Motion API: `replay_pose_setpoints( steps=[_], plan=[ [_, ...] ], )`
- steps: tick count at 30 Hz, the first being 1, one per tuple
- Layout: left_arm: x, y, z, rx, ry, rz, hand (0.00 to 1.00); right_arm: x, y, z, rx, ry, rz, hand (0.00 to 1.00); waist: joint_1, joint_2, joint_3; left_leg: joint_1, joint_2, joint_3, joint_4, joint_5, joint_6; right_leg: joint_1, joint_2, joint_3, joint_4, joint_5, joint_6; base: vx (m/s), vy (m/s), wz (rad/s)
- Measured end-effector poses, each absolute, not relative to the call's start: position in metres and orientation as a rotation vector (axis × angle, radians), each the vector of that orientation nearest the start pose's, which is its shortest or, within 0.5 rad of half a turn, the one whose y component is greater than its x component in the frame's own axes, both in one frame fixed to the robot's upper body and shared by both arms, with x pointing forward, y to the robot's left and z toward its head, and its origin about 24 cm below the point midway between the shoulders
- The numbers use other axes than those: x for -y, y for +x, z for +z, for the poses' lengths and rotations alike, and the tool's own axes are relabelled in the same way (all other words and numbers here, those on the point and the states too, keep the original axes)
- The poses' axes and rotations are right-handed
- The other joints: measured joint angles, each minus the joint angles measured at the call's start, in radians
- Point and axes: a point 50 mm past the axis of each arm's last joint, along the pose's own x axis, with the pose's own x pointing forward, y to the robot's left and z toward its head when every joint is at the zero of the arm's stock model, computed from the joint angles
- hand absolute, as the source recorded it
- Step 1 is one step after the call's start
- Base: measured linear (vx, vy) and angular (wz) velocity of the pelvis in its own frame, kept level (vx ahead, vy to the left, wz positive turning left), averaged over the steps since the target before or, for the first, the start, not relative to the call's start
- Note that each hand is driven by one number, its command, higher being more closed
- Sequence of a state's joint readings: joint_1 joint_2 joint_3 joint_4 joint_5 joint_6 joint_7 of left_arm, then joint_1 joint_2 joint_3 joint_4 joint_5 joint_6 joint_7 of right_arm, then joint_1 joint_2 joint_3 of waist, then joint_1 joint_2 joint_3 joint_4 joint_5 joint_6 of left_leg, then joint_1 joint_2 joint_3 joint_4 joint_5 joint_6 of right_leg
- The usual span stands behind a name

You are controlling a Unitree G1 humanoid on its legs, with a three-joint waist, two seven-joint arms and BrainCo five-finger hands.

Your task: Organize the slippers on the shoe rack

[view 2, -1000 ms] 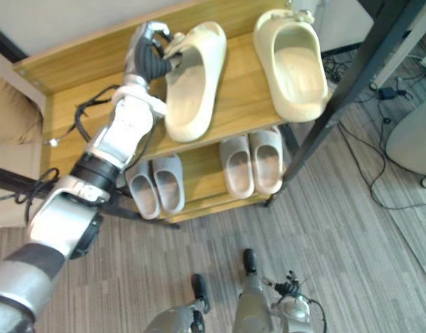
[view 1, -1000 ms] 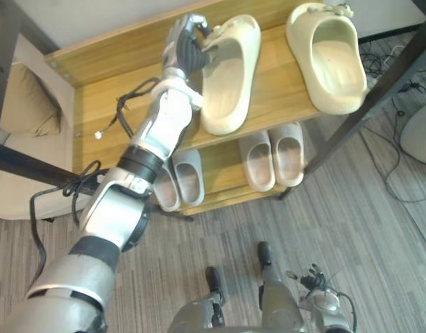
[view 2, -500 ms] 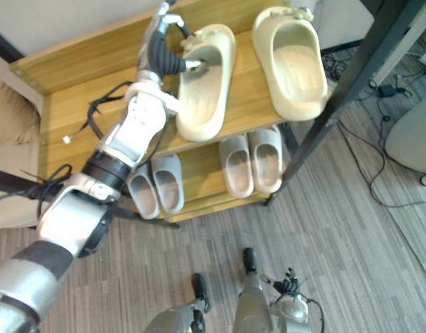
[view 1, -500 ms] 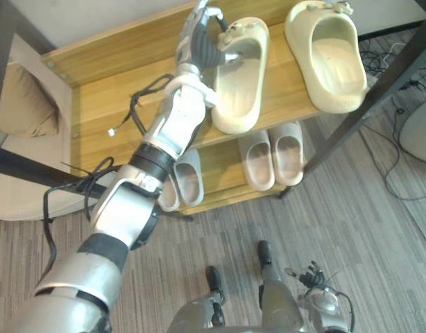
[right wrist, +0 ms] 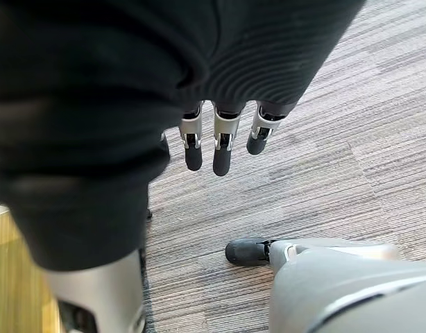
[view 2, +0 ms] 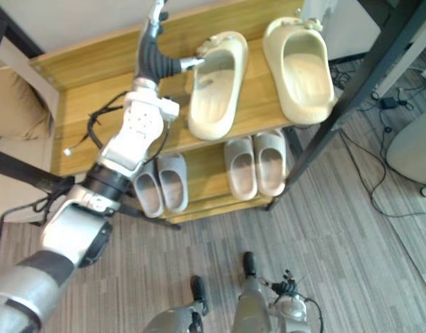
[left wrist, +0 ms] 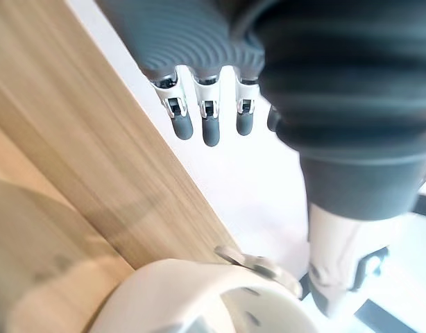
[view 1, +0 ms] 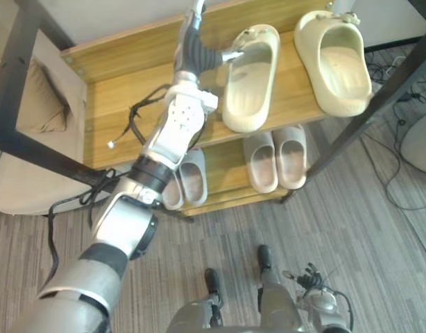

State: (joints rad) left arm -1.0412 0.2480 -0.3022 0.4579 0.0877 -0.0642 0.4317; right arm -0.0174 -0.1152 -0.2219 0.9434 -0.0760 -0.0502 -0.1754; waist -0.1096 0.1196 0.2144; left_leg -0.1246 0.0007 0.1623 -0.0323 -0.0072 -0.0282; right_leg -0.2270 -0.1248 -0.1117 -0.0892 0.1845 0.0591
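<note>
My left hand (view 1: pixel 196 52), fingers straight and together, thumb against the left cream slipper (view 1: pixel 249 90), had slid it toward 3 o'clock on the top shelf (view 1: pixel 109 90), nearer its mate (view 1: pixel 336 66). Pairing judged nearly complete.

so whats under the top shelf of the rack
On the lower shelf sit two pairs of grey slippers: a left pair and a right pair. The top shelf covers their far ends and whatever lies further back; the robot's left arm crosses the left pair.
</note>
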Motion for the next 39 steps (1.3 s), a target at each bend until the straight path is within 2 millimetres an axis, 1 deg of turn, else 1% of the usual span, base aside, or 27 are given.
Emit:
replay_pose_setpoints(
  steps=[1, 2, 3, 5, 6, 8, 9, 10, 12, 13, 15, 20, 22, 27, 31, 33, 35, 39],
  plan=[
    [-0.082, 0.368, 0.262, 0.715, 0.353, 0.072, 0.0, 0.232, 0.152, -0.131, -0.877, -0.157, -0.381, 0.0, 0.0, -0.002, -0.003, 0.003, 0.0, -0.01, 0.0, 0.0, 0.0, 0.008, 0.0, -0.008, 0.0, 0.0, 0.0, 0.01, -0.005, 0.1],
    [-0.083, 0.367, 0.261, 0.717, 0.343, 0.068, 0.0, 0.232, 0.151, -0.131, -0.878, -0.157, -0.381, 0.0, 0.001, -0.002, -0.003, 0.003, 0.0, -0.011, 0.001, 0.0, 0.0, 0.008, 0.0, -0.01, 0.0, -0.001, 0.001, 0.0, -0.005, 0.14],
    [-0.085, 0.363, 0.256, 0.713, 0.296, 0.061, 0.0, 0.232, 0.151, -0.132, -0.883, -0.159, -0.377, 0.0, 0.003, -0.008, -0.006, 0.002, 0.0, -0.012, 0.0, 0.0, 0.0, 0.01, -0.001, -0.014, 0.0, -0.001, 0.001, -0.01, -0.001, 0.11],
    [-0.087, 0.36, 0.245, 0.689, 0.242, 0.047, 0.0, 0.23, 0.15, -0.133, -0.89, -0.166, -0.365, 0.0, 0.003, -0.015, -0.01, 0.004, 0.0, -0.016, 0.0, 0.001, 0.001, 0.014, -0.002, -0.019, 0.0, -0.002, 0.002, -0.01, -0.001, 0.1],
    [-0.088, 0.359, 0.243, 0.685, 0.235, 0.046, 0.0, 0.23, 0.15, -0.133, -0.891, -0.169, -0.361, 0.0, 0.003, -0.017, -0.011, 0.004, 0.0, -0.016, 0.0, 0.001, 0.001, 0.014, -0.003, -0.019, 0.0, -0.002, 0.002, -0.01, -0.001, 0.04],
    [-0.089, 0.357, 0.232, 0.647, 0.161, 0.037, 0.0, 0.229, 0.15, -0.134, -0.894, -0.176, -0.351, 0.0, 0.005, -0.023, -0.015, 0.003, 0.0, -0.021, 0.0, 0.003, 0.0, 0.015, -0.003, -0.021, 0.0, -0.002, 0.002, 0.0, -0.003, 0.04],
    [-0.09, 0.357, 0.224, 0.618, 0.13, 0.03, 0.0, 0.228, 0.15, -0.134, -0.895, -0.177, -0.349, 0.0, 0.006, -0.025, -0.016, 0.004, 0.0, -0.021, 0.0, 0.004, -0.001, 0.016, -0.002, -0.025, 0.0, -0.002, 0.002, 0.0, 0.0, 0.0],
    [-0.091, 0.357, 0.222, 0.609, 0.124, 0.027, 0.0, 0.228, 0.15, -0.134, -0.895, -0.177, -0.349, 0.0, 0.006, -0.025, -0.017, 0.005, 0.0, -0.021, 0.0, 0.004, -0.001, 0.017, -0.001, -0.028, 0.0, -0.002, 0.002, 0.0, 0.0, 0.0],
    [-0.095, 0.356, 0.205, 0.548, 0.062, -0.001, 0.0, 0.228, 0.15, -0.134, -0.895, -0.181, -0.344, 0.0, 0.006, -0.024, -0.017, 0.006, 0.003, -0.022, -0.001, 0.005, -0.003, 0.017, 0.0, -0.037, 0.0, -0.002, 0.001, 0.0, 0.0, 0.0],
    [-0.096, 0.356, 0.203, 0.539, 0.053, -0.005, 0.0, 0.228, 0.15, -0.134, -0.895, -0.181, -0.344, 0.0, 0.006, -0.024, -0.017, 0.006, 0.004, -0.022, -0.001, 0.006, -0.003, 0.017, 0.001, -0.038, 0.0, -0.002, 0.001, 0.03, -0.017, 0.04],
    [-0.099, 0.355, 0.19, 0.487, 0.008, -0.021, 0.0, 0.228, 0.15, -0.134, -0.897, -0.183, -0.342, 0.0, 0.006, -0.024, -0.017, 0.006, 0.007, -0.026, -0.002, 0.007, -0.005, 0.019, 0.003, -0.043, 0.0, -0.004, -0.002, 0.03, -0.015, 0.04],
    [-0.098, 0.35, 0.182, 0.462, -0.074, -0.068, 0.0, 0.227, 0.151, -0.134, -0.899, -0.202, -0.322, 0.0, 0.006, -0.024, -0.017, 0.016, 0.007, -0.035, -0.003, 0.007, -0.006, 0.033, 0.003, -0.051, 0.0, -0.006, -0.003, 0.03, -0.003, 0.05],
    [-0.092, 0.347, 0.176, 0.436, -0.107, -0.12, 0.0, 0.227, 0.151, -0.134, -0.899, -0.203, -0.319, 0.0, 0.007, -0.025, -0.018, 0.032, 0.007, -0.037, -0.005, 0.006, -0.007, 0.051, 0.002, -0.059, -0.004, -0.013, -0.002, 0.01, 0.007, 0.07],
    [-0.085, 0.344, 0.176, 0.439, -0.143, -0.185, 0.0, 0.227, 0.153, -0.133, -0.896, -0.221, -0.304, 0.0, 0.011, -0.026, -0.019, 0.034, 0.009, -0.038, -0.017, 0.003, -0.014, 0.05, 0.003, -0.066, -0.007, -0.027, 0.005, 0.01, 0.0, 0.03],
    [-0.076, 0.34, 0.177, 0.446, -0.158, -0.236, 0.0, 0.227, 0.154, -0.133, -0.897, -0.235, -0.292, 0.0, 0.011, -0.025, -0.02, 0.034, 0.011, -0.038, -0.018, 0.002, -0.016, 0.049, 0.005, -0.067, -0.007, -0.028, 0.003, 0.05, -0.004, 0.0],
    [-0.068, 0.336, 0.179, 0.452, -0.187, -0.271, 0.0, 0.228, 0.155, -0.133, -0.902, -0.249, -0.284, 0.0, 0.01, -0.025, -0.021, 0.034, 0.011, -0.038, -0.018, 0.004, -0.012, 0.049, 0.005, -0.068, -0.003, -0.027, 0.003, 0.08, 0.002, 0.01],
    [-0.065, 0.336, 0.179, 0.449, -0.217, -0.282, 0.0, 0.227, 0.156, -0.133, -0.909, -0.25, -0.282, 0.0, 0.01, -0.025, -0.022, 0.035, 0.01, -0.038, -0.019, 0.003, -0.012, 0.049, 0.004, -0.068, -0.001, -0.028, 0.003, 0.07, 0.006, -0.01],
    [-0.051, 0.332, 0.18, 0.447, -0.212, -0.351, 0.0, 0.226, 0.158, -0.133, -0.906, -0.249, -0.276, 0.0, 0.01, -0.025, -0.022, 0.036, 0.007, -0.039, -0.019, 0.002, -0.011, 0.052, 0.001, -0.074, -0.001, -0.027, 0.004, 0.02, 0.004, 0.0]
  ],
)
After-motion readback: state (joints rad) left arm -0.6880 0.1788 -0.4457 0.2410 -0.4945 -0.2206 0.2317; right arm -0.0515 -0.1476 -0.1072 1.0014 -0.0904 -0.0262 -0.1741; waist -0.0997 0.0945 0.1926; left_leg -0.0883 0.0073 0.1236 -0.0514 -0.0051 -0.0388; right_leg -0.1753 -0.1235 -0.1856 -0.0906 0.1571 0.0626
